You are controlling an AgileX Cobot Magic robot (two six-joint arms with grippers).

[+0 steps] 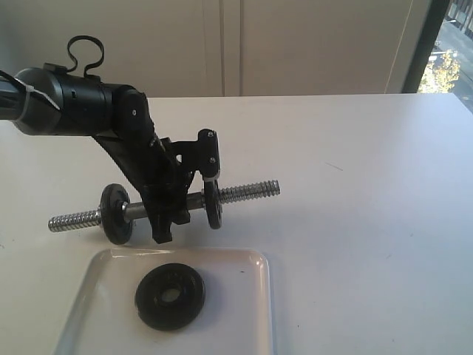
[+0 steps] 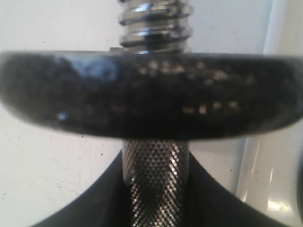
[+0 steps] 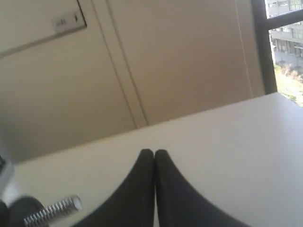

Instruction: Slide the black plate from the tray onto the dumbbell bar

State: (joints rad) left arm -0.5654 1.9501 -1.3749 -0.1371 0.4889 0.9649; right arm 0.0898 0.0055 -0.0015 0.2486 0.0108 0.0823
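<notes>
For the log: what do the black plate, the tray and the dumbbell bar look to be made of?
The black plate: likely cast metal, smooth and somewhat glossy, with bright highlights. The tray: glossy white, probably plastic or glazed ceramic; light reflects off it. The dumbbell bar: bright chrome-look steel, with threaded ends and a knurled middle in the left wrist view.

On my feed the left arm (image 1: 74,100) is a glossy black cylindrical housing, with a thin black cable (image 1: 85,52) looping above it and a white tie (image 1: 37,95) around its rear. I see small silver screws (image 1: 134,112) on the angular black bracket. The left end effector (image 1: 171,224) is matte black. The right end effector (image 3: 154,152) has two smooth black fingers (image 3: 139,194) with rounded tips.
</notes>
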